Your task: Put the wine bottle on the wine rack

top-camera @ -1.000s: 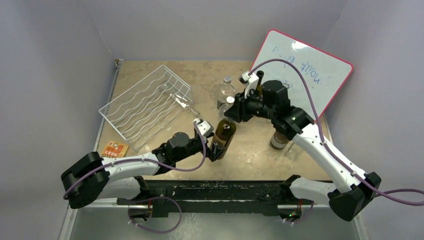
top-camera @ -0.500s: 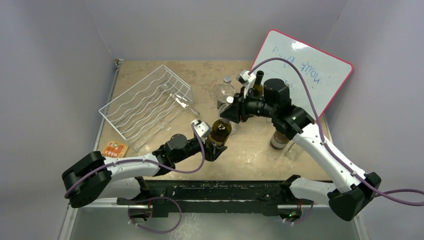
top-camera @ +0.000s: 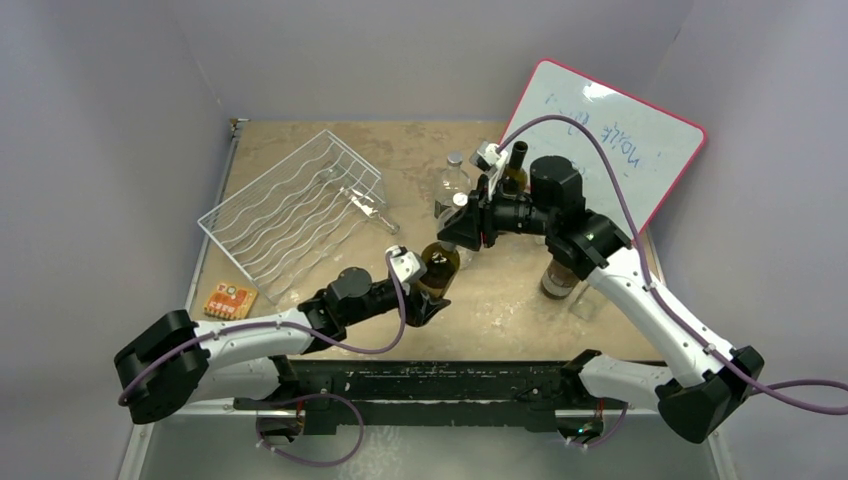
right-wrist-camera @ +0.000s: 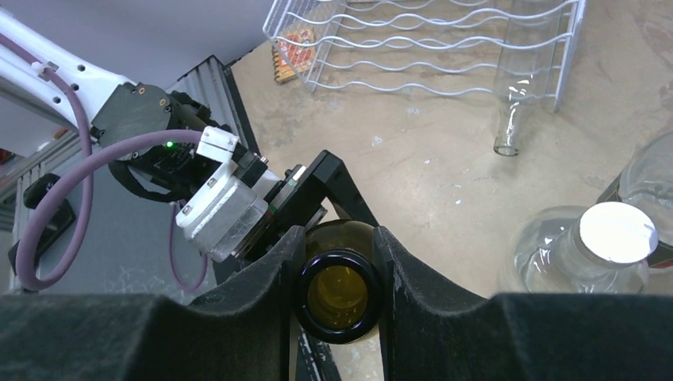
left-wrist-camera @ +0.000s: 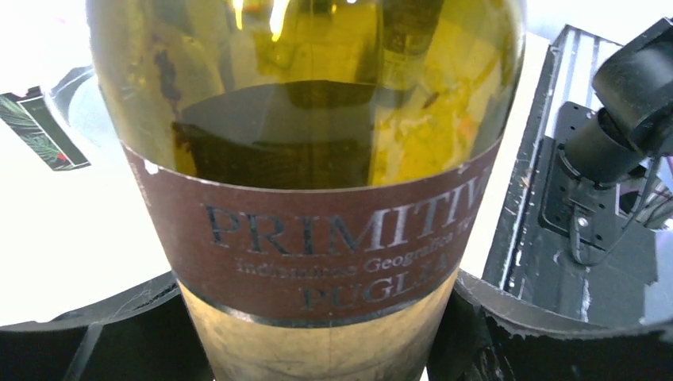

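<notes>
The wine bottle (top-camera: 441,266) is amber-green glass with a brown label, held off the table between both arms, mouth up toward the right arm. My left gripper (top-camera: 425,297) is shut on its lower body; in the left wrist view the bottle (left-wrist-camera: 317,159) fills the frame, with black fingers (left-wrist-camera: 524,333) at both sides. My right gripper (top-camera: 452,232) is shut on the neck; its pads (right-wrist-camera: 397,278) press both sides of the open mouth (right-wrist-camera: 339,295). The white wire wine rack (top-camera: 290,212) stands at the back left, also in the right wrist view (right-wrist-camera: 413,48).
A clear glass bottle (top-camera: 368,208) lies at the rack's right end. Clear plastic bottles (top-camera: 455,178) and a dark bottle (top-camera: 517,165) stand behind the grippers. A whiteboard (top-camera: 600,140) leans at the back right. A brown jar (top-camera: 558,280) stands right; an orange card (top-camera: 230,298) lies left.
The wine bottle has swung more upright. My right gripper has stayed on the neck, shifting slightly.
</notes>
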Controlling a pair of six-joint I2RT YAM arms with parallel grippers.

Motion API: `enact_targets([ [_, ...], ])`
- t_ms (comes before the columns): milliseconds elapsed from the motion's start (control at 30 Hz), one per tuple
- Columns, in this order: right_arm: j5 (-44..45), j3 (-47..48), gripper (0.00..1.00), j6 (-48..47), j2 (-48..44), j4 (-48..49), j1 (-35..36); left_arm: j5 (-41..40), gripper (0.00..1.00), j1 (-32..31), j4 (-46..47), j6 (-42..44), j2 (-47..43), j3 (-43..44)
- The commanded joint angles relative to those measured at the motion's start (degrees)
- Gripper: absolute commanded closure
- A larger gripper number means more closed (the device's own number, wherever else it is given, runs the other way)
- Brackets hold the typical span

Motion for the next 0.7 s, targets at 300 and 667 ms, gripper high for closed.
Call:
enact_targets([
  [300,-2.5,8.0,0.27,-1.5,-8.0,0.2,0.0,-5.2,1.0,-0.1,-24.4,15.6,-8.8,20.8],
  [667,8.5,18.6,0.24,-0.9,-4.0,-11.9,0.0,-21.8,1.0,0.0,-46.8,42.8,-13.6,29.2],
])
